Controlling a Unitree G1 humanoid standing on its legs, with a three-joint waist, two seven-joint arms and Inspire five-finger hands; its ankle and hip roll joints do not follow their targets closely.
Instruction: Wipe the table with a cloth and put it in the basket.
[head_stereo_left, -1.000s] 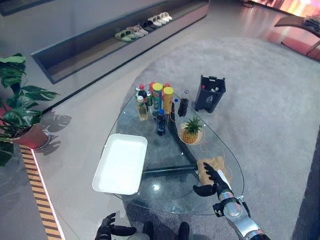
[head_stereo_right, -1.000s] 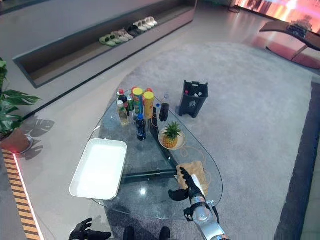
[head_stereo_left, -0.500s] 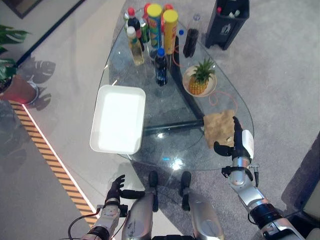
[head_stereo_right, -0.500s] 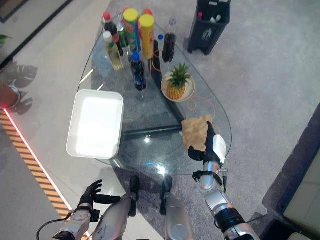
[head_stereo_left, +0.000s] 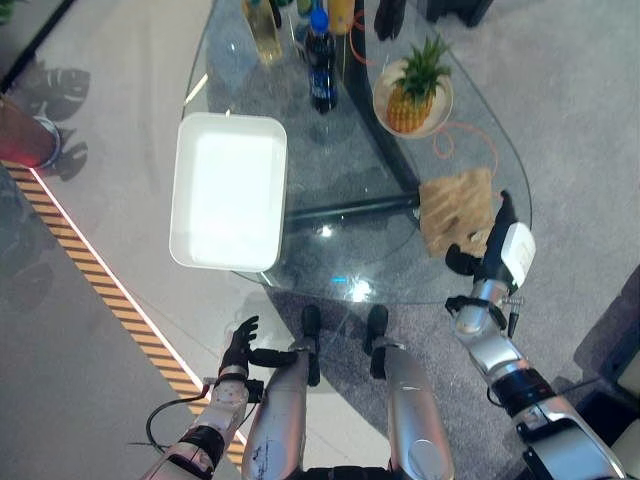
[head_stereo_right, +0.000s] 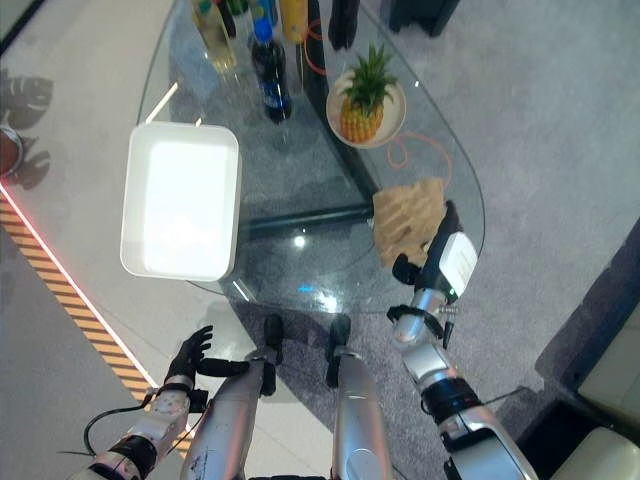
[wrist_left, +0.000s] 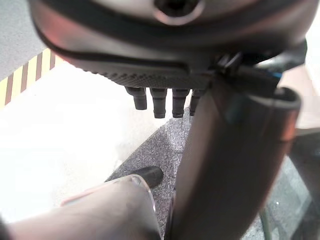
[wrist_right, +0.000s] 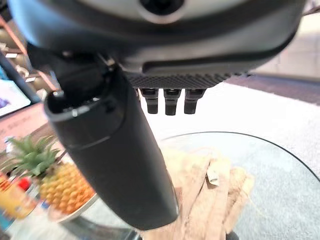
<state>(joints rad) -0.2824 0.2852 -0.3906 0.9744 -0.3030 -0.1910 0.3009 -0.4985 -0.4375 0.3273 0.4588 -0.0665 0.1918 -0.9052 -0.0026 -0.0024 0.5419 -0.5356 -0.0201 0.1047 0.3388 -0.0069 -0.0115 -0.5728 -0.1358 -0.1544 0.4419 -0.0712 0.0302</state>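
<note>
Starting nearest you, your left hand (head_stereo_left: 240, 345) hangs low beside the legs over the floor, fingers spread and holding nothing. Your right hand (head_stereo_left: 497, 243) sits at the near right edge of the glass worktop (head_stereo_left: 340, 270), fingers straight, thumb out, right at the near edge of the tan cloth (head_stereo_left: 456, 209); they do not touch it. That cloth lies crumpled on the glass, ungrasped. Left of it rests the white tray (head_stereo_left: 229, 189); farther off stand the pineapple on its plate (head_stereo_left: 412, 88) and a dark cola bottle (head_stereo_left: 320, 70). Judging by this, wiping has not begun, and binning remains.
</note>
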